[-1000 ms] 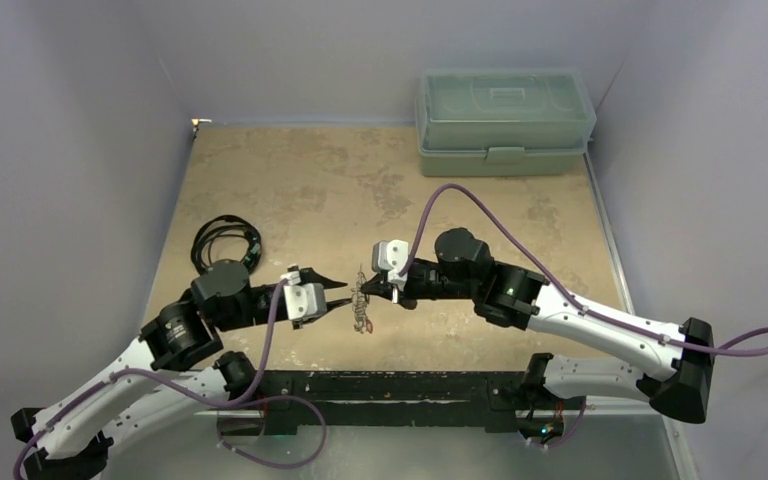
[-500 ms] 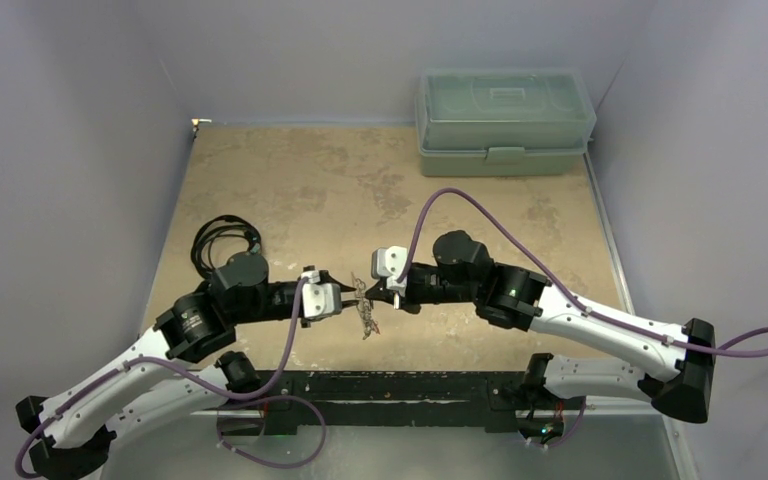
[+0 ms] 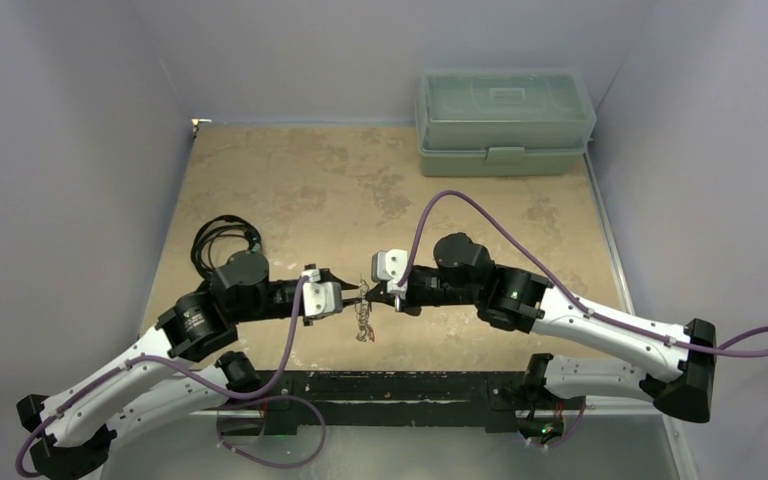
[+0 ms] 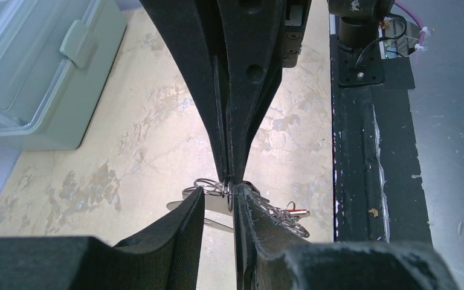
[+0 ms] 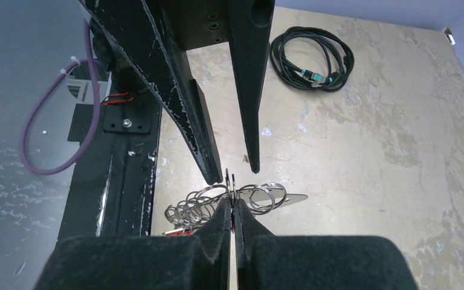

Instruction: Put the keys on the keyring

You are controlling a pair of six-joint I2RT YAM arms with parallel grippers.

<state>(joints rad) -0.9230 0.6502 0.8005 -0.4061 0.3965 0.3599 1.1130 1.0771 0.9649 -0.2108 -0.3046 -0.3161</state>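
**Two hands meet at the keyring, front middle of the tabletop**

The right hand (image 5: 231,208) is fully closed, and between its two pads stands the thin metal edge of the keyring (image 5: 217,198). The keyring hangs from this grip near the front middle of the tabletop (image 3: 290,190), just between the two hands. Whether its lower end touches the surface, I cannot tell. Its small silvery loops spread out to both sides of the right fingers, and a flat silvery key (image 5: 285,197) points away to one side. In the left wrist view a red-headed key (image 4: 299,212) shows among the loops (a dark-headed one I cannot make out).

The left hand (image 3: 343,297) faces the right one, tip to tip. Its fingers stand a little apart, with a narrow gap, and their tips are just beside the top of the keyring. I see nothing pinched between them; bare tabletop shows through the gap in the right wrist view.

A black coiled cable (image 3: 225,240) lies well apart, behind the left arm. A closed pale green plastic box (image 3: 505,120) sits at the far right corner.
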